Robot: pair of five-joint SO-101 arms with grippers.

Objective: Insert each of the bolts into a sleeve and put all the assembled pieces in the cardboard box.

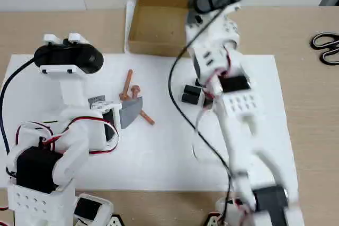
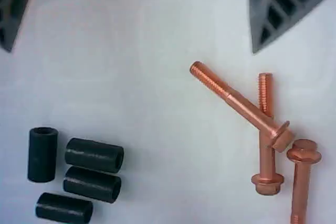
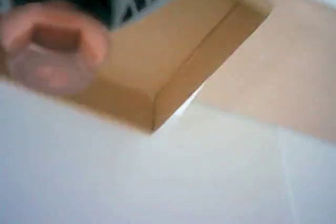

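Note:
Three copper bolts (image 2: 239, 103) lie crossed on the white sheet, also seen from above as bolts (image 1: 132, 91). Several black sleeves (image 2: 92, 169) lie loose beside them; in the high view the sleeves (image 1: 192, 93) sit by the right arm. My left gripper (image 2: 147, 9) hangs open above the sheet, its grey fingers (image 2: 283, 9) wide apart, close to the bolts (image 1: 114, 107). My right gripper (image 3: 79, 19) is shut on a bolt (image 3: 52, 51), with a dark part above the copper head. It hovers at the near right corner of the cardboard box (image 3: 205, 66), which stands at the back of the table (image 1: 159, 22).
A white sheet (image 1: 159, 152) covers the middle of the wooden table. Scissors (image 1: 326, 46) lie at the far right edge. The right arm (image 1: 238, 109) stretches from the front edge toward the box, passing beside the sleeves.

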